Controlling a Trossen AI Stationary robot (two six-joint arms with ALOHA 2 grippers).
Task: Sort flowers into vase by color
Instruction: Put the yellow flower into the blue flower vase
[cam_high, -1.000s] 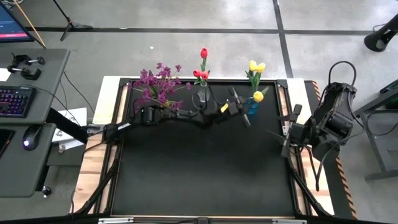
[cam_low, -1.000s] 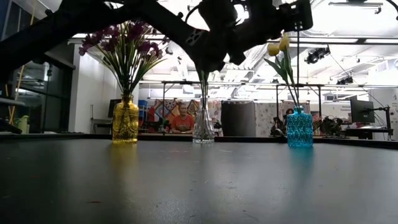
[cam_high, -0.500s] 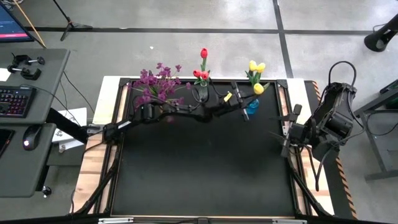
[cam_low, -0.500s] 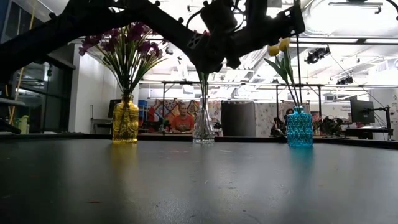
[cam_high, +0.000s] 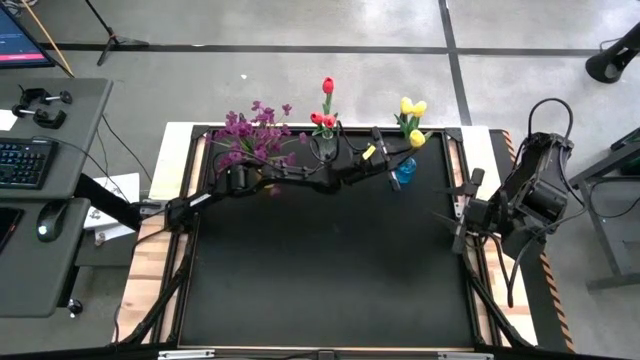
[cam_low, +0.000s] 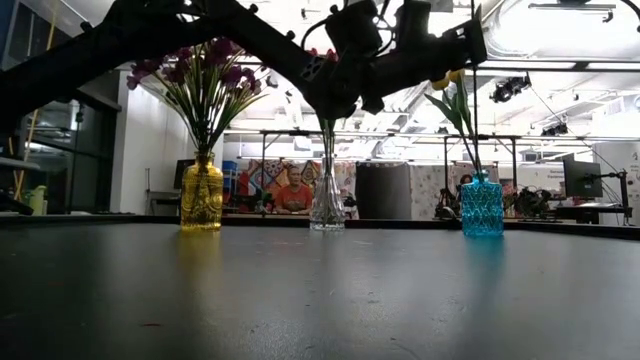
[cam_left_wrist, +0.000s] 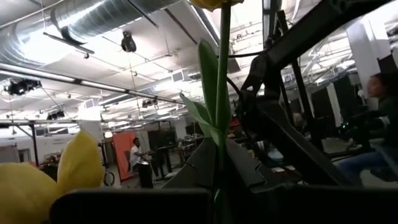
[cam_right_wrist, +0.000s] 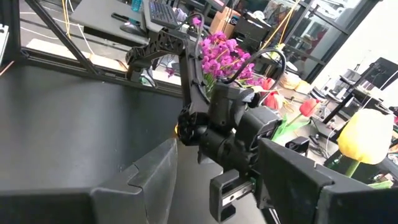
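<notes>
**Last yellow tulip nears the blue vase**

The counter (cam_high: 320, 290) lies bare but for three vases at its far edge. The left arm reaches across them, its end effector (cam_high: 392, 155) clamped on a yellow tulip (cam_high: 416, 139), carried high so the long stem can drop into the blue vase (cam_low: 482, 205) right under it. Purple sprays (cam_high: 250, 138) fill the yellow vase (cam_low: 202, 195), red tulips (cam_high: 324, 118) the clear vase (cam_low: 327, 203). The right end effector (cam_high: 455, 222) waits aside, fingers apart, empty. No writing is legible.
</notes>
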